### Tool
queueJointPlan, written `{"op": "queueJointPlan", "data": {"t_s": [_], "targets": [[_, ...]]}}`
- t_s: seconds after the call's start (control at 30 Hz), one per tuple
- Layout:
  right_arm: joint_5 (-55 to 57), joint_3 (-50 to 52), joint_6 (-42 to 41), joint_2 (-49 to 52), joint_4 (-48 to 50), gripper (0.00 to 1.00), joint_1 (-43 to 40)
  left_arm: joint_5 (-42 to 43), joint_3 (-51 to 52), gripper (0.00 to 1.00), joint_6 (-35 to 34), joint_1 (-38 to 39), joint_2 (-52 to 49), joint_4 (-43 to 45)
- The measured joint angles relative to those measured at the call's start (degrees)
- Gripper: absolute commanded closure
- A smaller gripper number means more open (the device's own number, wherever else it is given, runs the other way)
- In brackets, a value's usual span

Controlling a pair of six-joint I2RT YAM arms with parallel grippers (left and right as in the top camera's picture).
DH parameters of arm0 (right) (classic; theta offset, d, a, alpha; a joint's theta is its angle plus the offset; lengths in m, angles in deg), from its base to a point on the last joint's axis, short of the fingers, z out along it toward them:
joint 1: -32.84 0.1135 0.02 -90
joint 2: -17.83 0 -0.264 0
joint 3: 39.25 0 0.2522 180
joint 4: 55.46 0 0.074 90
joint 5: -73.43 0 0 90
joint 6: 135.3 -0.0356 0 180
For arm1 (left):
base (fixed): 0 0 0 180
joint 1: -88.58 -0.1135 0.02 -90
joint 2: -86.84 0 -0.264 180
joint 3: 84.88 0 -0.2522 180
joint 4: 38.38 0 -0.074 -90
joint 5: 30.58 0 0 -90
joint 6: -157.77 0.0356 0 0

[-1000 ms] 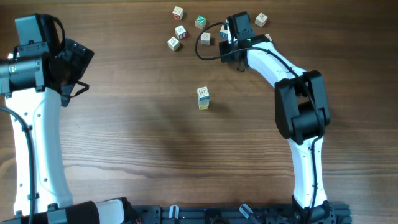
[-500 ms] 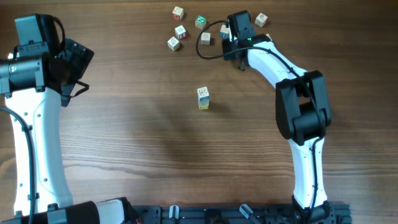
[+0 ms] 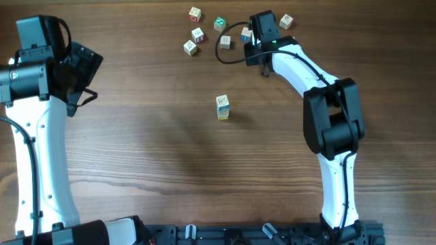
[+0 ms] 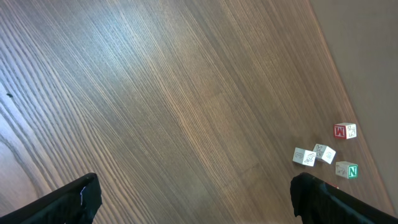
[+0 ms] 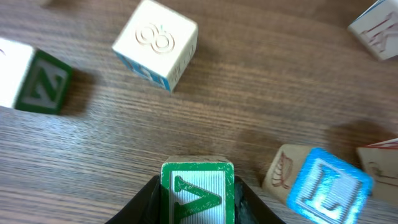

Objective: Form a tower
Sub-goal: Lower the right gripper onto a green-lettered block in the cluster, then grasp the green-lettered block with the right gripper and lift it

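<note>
Nearest your side of the table point(image 3: 170, 170), the tower point(image 3: 223, 107) stands on its own, a narrow one-cube-wide stack with a pale top face and a yellow-marked side showing low down. It is well apart from both arms. Off to the tower's left and a little beyond it, the left gripper point(image 4: 196, 186) hangs over the wood with its jaws spread as wide as they go, and you have nothing between them. Beyond the tower lies a scatter of loose cubes, among them a green N cube point(image 3: 219, 24) and, farthest of that group, a red-lettered cube point(image 3: 195, 13). At the right edge of that scatter, beyond the tower and to its right, your right gripper point(image 5: 198, 183) has its jaws drawn in on a green-lettered cube point(image 5: 198, 196). A dark finger lies flat against each of two opposite sides, so the cube is clamped between them. Whether it rests on the wood you cannot tell from these views. Just beside the gripped cube sits a blue L cube point(image 5: 329, 186), and farther out in the wrist view lies a pale cube with a blue side point(image 5: 157, 43). Two cubes lie farther still to the right.
</note>
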Motion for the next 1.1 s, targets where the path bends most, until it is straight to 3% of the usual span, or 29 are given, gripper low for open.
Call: {"op": "queueJointPlan", "data": {"t_s": [0.23,0.53,0.67,0.97,1.1], "targets": [[0.28,-0.02,-0.33,-10.25,-3.8,0.69,0.0,0.0,0.0,0.0,0.0,0.0,0.0,0.0],[-6.01,-0.24,-10.86,-35.1,-27.02,0.75,2.25,0.0,0.0,0.0,0.0,0.0,0.0,-0.13],[-12.83,-0.2,-15.5,-38.23,-34.71,0.75,4.22,-0.02,0.0,0.0,0.0,0.0,0.0,-0.17],[-15.39,15.21,-18.08,-36.94,-28.39,0.74,11.15,-0.02,0.0,0.0,0.0,0.0,0.0,-0.15],[-15.39,16.85,-18.27,-36.92,-25.99,0.73,14.25,-0.02,0.0,0.0,0.0,0.0,0.0,-0.15]]}}
